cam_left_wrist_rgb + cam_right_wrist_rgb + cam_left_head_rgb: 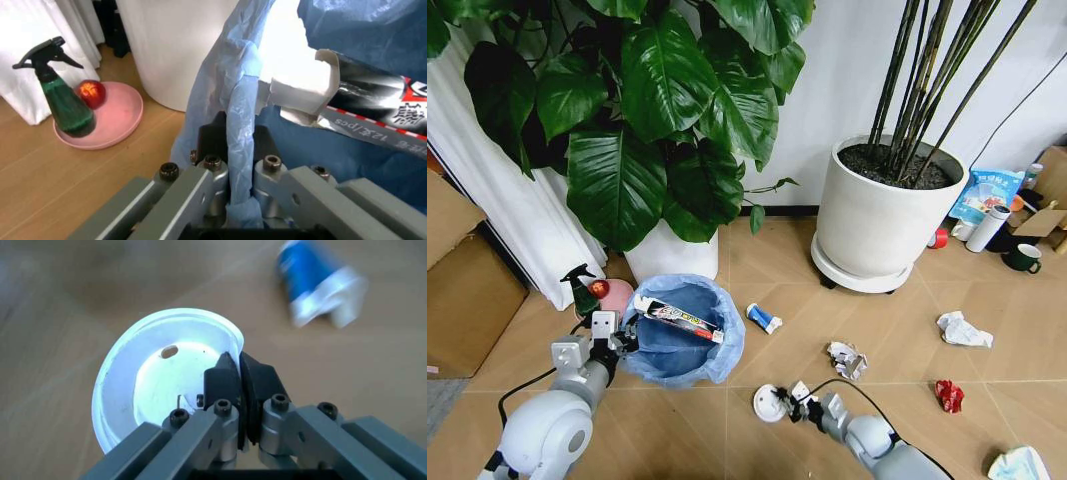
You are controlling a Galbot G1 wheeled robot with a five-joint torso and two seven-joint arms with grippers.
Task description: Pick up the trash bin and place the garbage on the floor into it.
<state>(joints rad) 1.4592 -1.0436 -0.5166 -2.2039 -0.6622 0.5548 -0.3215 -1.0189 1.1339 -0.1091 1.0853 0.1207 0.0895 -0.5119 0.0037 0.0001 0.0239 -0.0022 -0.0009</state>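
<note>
Left gripper (619,338) pinches trash bin (677,330) bag rim, lower left. Right gripper (789,398) squeezes white lid (160,375) edge, bottom middle. Thin grip; lid could slip, fall.

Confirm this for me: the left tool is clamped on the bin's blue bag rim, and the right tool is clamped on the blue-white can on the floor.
Not quite. The right tool is shut on the rim of the white round lid, not the can, which lies apart from it on the floor; the right wrist view shows this. The left tool is indeed clamped on the bin's blue bag rim.
</note>
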